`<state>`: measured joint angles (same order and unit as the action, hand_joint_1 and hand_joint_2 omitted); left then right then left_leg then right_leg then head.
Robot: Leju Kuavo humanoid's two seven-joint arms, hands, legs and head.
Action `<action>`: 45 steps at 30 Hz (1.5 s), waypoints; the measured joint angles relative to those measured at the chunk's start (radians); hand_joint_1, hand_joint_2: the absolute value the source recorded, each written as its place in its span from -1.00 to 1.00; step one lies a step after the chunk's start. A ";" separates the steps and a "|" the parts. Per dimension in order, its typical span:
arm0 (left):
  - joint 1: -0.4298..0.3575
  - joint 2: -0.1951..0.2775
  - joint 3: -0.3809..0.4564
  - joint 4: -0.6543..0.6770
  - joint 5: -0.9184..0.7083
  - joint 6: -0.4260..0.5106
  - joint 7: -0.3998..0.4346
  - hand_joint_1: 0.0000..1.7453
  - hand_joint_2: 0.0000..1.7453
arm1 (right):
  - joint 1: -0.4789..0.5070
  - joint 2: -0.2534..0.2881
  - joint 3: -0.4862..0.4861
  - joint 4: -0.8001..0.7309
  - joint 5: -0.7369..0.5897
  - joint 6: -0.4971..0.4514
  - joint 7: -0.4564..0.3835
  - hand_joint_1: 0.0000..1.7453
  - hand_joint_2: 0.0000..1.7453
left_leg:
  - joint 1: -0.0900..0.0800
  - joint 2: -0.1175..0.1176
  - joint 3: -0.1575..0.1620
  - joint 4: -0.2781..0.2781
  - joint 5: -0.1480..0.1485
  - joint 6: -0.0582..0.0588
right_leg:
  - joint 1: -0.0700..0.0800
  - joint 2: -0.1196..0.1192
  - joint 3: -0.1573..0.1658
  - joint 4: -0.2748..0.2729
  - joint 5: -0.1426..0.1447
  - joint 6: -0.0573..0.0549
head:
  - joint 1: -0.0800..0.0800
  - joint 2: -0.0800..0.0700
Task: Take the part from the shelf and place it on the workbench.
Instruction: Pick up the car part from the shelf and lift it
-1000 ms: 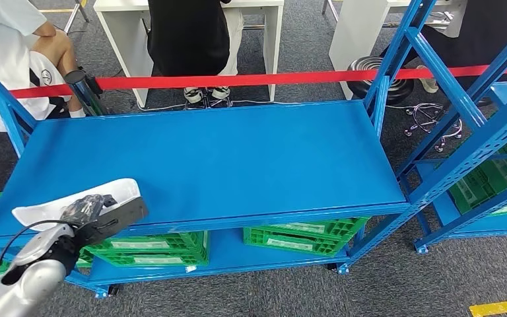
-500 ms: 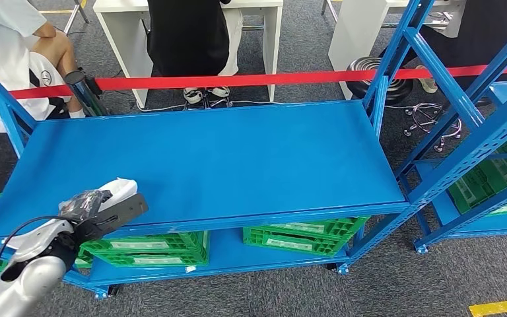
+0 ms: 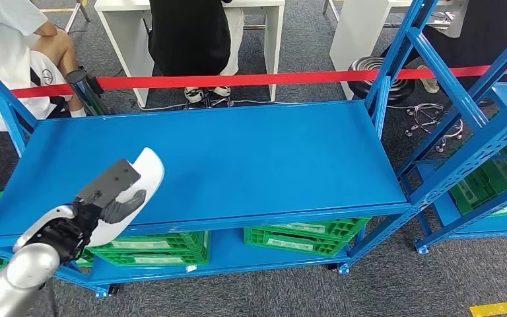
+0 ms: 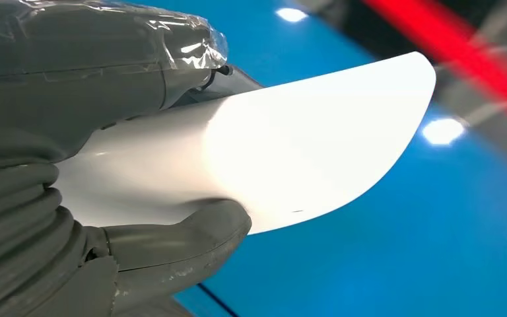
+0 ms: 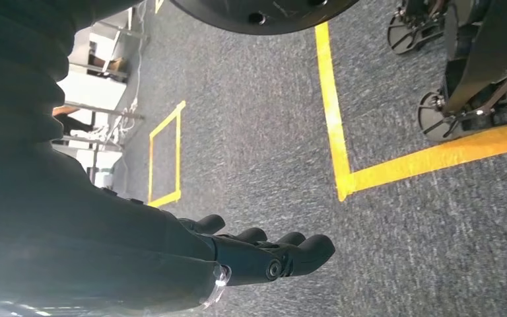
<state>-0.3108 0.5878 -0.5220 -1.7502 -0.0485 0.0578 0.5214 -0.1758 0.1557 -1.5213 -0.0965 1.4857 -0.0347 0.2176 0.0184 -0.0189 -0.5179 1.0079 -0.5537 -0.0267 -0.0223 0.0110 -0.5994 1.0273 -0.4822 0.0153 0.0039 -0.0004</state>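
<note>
My left hand point(image 3: 96, 208) clamps the curved, glossy white plastic part point(image 3: 138, 181) near one end; it seems light, stiff and slippery, so the grip must be firm.

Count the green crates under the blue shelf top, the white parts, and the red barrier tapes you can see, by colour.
Green crates: 4 under the shelf top
White part, held in the left hand: 1
Red barrier tape: 1
Total: 6

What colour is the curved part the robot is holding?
White, smooth and glossy. The part shows best in the left wrist view, held in the left hand.
</note>
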 joint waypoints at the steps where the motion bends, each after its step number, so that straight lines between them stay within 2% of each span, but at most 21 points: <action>1: -0.009 -0.001 -0.005 -0.020 0.030 0.015 -0.018 1.00 1.00 | 0.000 0.000 0.000 0.000 -0.001 -0.001 0.001 -1.00 1.00 | 0.000 0.000 0.000 0.000 0.000 0.000 | 0.000 0.000 0.000 0.000 0.000 0.000 | 0.000 0.000; 4: -0.031 -0.001 -0.018 -0.073 0.081 0.040 -0.051 1.00 1.00 | 0.000 0.000 0.000 0.000 -0.001 -0.003 0.003 -1.00 1.00 | 0.000 0.000 0.000 0.000 0.000 0.000 | 0.000 0.000 0.000 0.000 0.000 0.000 | 0.000 0.000; 14: -0.045 -0.001 -0.046 -0.152 0.097 0.048 -0.067 1.00 1.00 | 0.000 -0.001 0.000 0.000 -0.002 -0.005 0.005 -1.00 1.00 | 0.000 0.001 0.000 0.000 0.000 0.000 | 0.000 0.000 0.000 0.000 0.000 0.000 | 0.000 0.000; 26: -0.045 -0.016 -0.046 -0.249 0.325 0.166 -0.335 1.00 1.00 | 0.000 -0.001 0.000 0.000 0.025 -0.005 0.005 -1.00 1.00 | 0.000 0.003 0.000 0.000 0.000 0.000 | 0.000 0.000 0.000 0.000 0.000 0.000 | 0.000 0.000; 31: -0.044 -0.028 -0.046 -0.273 0.344 0.173 -0.375 1.00 1.00 | 0.000 -0.001 0.000 0.000 0.032 -0.005 0.005 -1.00 1.00 | 0.000 0.004 0.000 0.000 0.000 0.000 | 0.000 0.000 0.000 0.000 0.000 0.000 | 0.000 0.000; 39: -0.042 -0.064 -0.040 -0.300 0.342 0.211 -0.488 1.00 1.00 | 0.000 -0.001 0.000 0.000 0.049 -0.008 0.008 -1.00 1.00 | 0.000 0.006 0.000 0.000 0.000 0.000 | 0.000 0.000 0.000 0.000 0.000 0.000 | 0.000 0.000; 45: -0.041 -0.089 -0.032 -0.316 0.328 0.224 -0.504 1.00 1.00 | 0.000 -0.001 0.000 0.000 0.053 -0.008 0.008 -1.00 1.00 | 0.000 0.007 0.000 0.000 0.000 0.000 | 0.000 0.001 0.000 0.000 0.000 0.000 | 0.000 0.000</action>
<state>-0.3522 0.4992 -0.5535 -2.0659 0.2797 0.2815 0.0172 -0.1758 0.1545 -1.5209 -0.0965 1.5389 -0.0425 0.2255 0.0185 -0.0122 -0.5179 1.0078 -0.5539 -0.0265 -0.0224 0.0115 -0.5995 1.0269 -0.4824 0.0155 0.0042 -0.0004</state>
